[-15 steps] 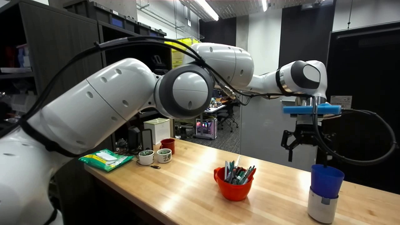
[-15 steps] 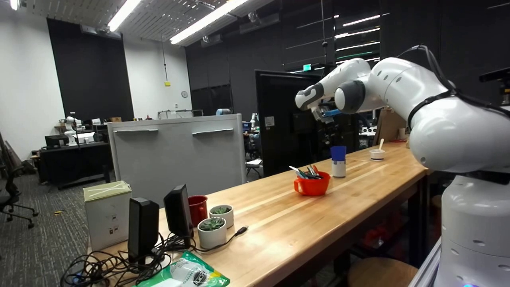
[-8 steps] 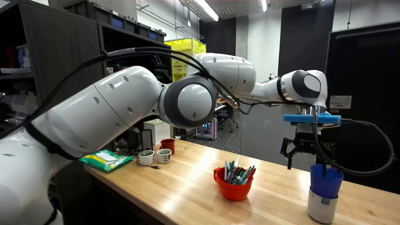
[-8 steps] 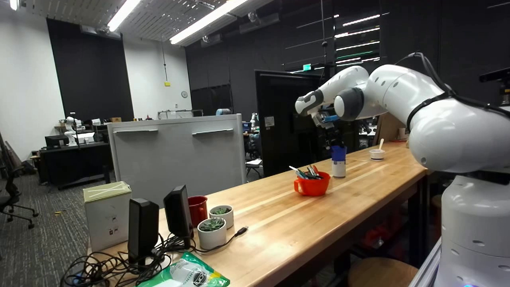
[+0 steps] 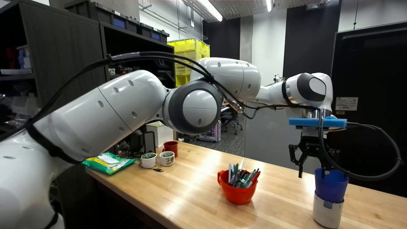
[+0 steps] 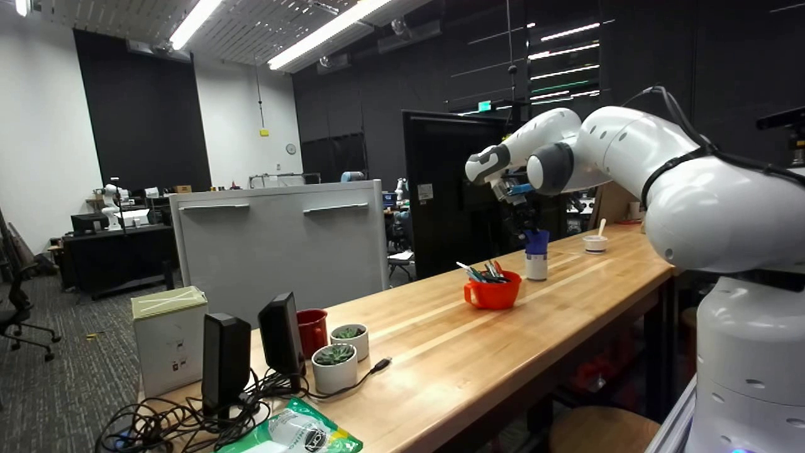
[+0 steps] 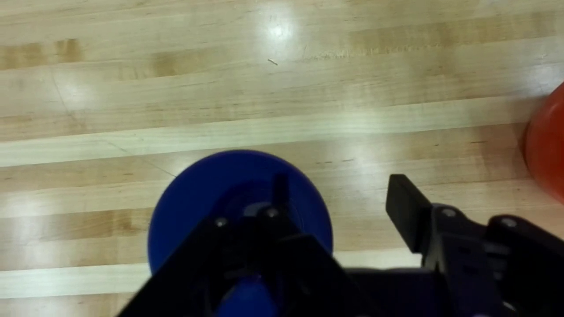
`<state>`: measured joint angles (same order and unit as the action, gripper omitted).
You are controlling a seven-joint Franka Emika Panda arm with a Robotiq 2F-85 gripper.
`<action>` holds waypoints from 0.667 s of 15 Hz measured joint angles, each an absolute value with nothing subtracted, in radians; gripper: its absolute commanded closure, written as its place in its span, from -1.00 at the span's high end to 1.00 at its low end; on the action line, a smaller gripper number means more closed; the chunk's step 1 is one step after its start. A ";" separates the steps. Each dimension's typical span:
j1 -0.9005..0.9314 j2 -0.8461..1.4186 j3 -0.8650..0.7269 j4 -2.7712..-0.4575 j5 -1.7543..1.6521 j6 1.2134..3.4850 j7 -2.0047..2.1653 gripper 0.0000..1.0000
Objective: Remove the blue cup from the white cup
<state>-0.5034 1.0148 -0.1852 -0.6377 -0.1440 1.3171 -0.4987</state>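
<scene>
The blue cup (image 5: 332, 190) sits nested in the white cup (image 5: 327, 213), its upper part rising above the pale rim; the white cup stands upright on the counter (image 5: 194, 190). The fingers (image 7: 407, 215) are spread, straddling the blue cup's wall: 1 reaches down into its mouth (whether it touches the inside, I cannot tell), and the other hangs outside, apart from the wall, on the side toward the red bowl (image 5: 238, 195). That bowl holds a bunch of pens (image 5: 242, 178) and stands apart from the cups. In an exterior view, 2 white pots (image 6: 334, 375) with succulents (image 6: 335, 353) stand near a dark red mug (image 6: 311, 330), 2 black speakers (image 6: 282, 333) and a green packet (image 6: 299, 429). Beyond the cups is a small white tub (image 6: 595, 246) with a pale stick (image 6: 602, 227) in it.
</scene>
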 measured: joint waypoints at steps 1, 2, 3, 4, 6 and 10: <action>-0.503 1.015 -0.185 -0.633 -0.144 1.317 -0.499 -0.58; -0.503 1.016 -0.186 -0.628 -0.144 1.317 -0.499 -0.72; -0.503 1.016 -0.186 -0.622 -0.144 1.317 -0.499 -0.85; -0.504 1.016 -0.187 -0.616 -0.144 1.317 -0.499 -0.98; -0.506 1.018 -0.188 -0.596 -0.144 1.316 -0.499 -1.00; -0.516 1.035 -0.187 -0.525 -0.144 1.299 -0.499 -0.98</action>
<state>-0.5164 1.0346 -0.1873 -0.5255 -0.1442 1.2993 -0.4988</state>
